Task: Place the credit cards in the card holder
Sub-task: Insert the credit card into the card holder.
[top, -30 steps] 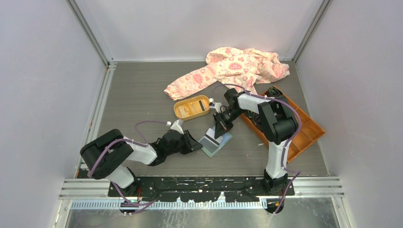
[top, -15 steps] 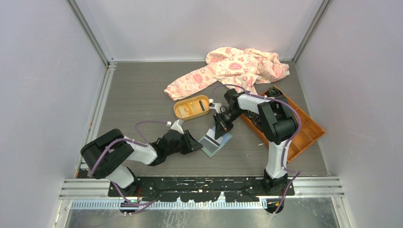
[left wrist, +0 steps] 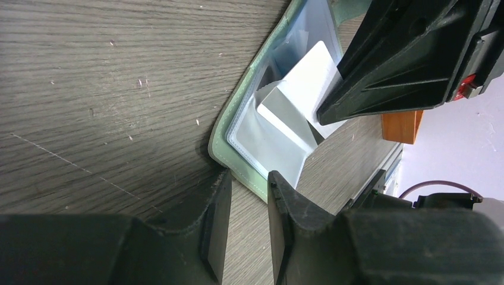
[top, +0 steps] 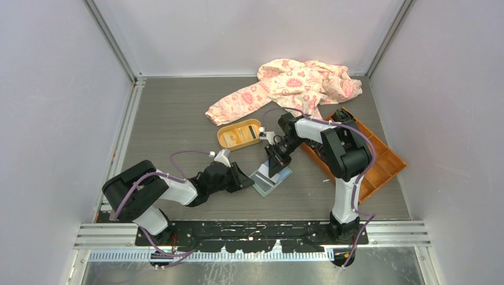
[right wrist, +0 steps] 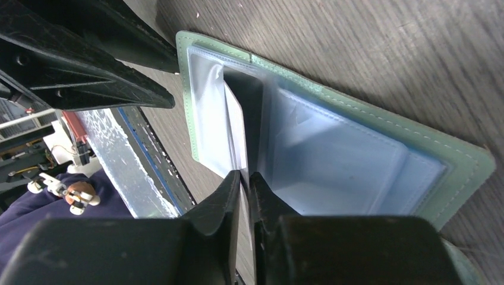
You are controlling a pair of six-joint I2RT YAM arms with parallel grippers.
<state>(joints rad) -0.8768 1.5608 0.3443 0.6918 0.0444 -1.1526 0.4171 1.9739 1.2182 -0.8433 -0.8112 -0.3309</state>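
Note:
The pale green card holder lies open on the table, its clear slots up. My right gripper is shut on a white credit card and holds it on edge with its lower end in a clear slot of the holder. In the left wrist view the card slants down into the slot. My left gripper is narrowly open, low on the table, its fingertips at the holder's near-left edge. Another card with a dark stripe lies in the orange oval tray.
The orange oval tray stands just behind the holder. An orange compartmented box lies at the right beside the right arm. A pink patterned cloth lies at the back.
My right gripper has moved slightly down and left with the card, toward the holder. The left arm has barely moved.

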